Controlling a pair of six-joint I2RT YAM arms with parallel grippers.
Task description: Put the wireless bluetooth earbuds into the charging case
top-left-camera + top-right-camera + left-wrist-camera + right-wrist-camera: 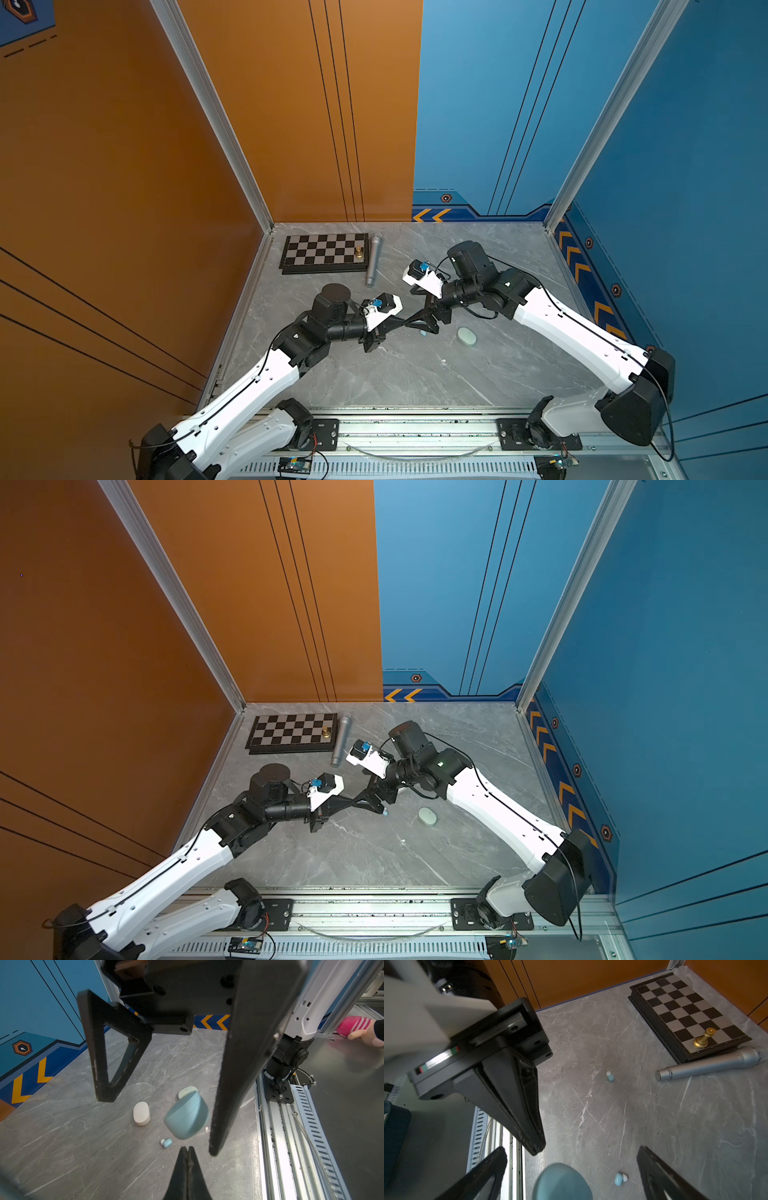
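Note:
My right gripper (pixel 571 1149) stands wide open. A light blue charging case (pixel 562 1182) shows blurred between its fingers, gripped by neither; whether it rests on the table I cannot tell. In the left wrist view the same blue case (pixel 187 1115) sits beside one right finger (pixel 234 1084). My left gripper (pixel 187 1148) is shut on nothing, its tip close to the case. One light blue earbud (pixel 166 1143) lies on the table just beside them, also visible as a blue earbud (pixel 423 333) in a top view. A second blue earbud (pixel 610 1076) lies farther off toward the microphone.
A white case (pixel 141 1113) and a pale green case (pixel 466 336) lie shut on the grey marble table (pixel 415 382). A chessboard (pixel 324 253) with a gold piece (pixel 359 252) and a silver microphone (pixel 372 259) sit at the back left. A metal rail (pixel 415 432) runs along the front edge.

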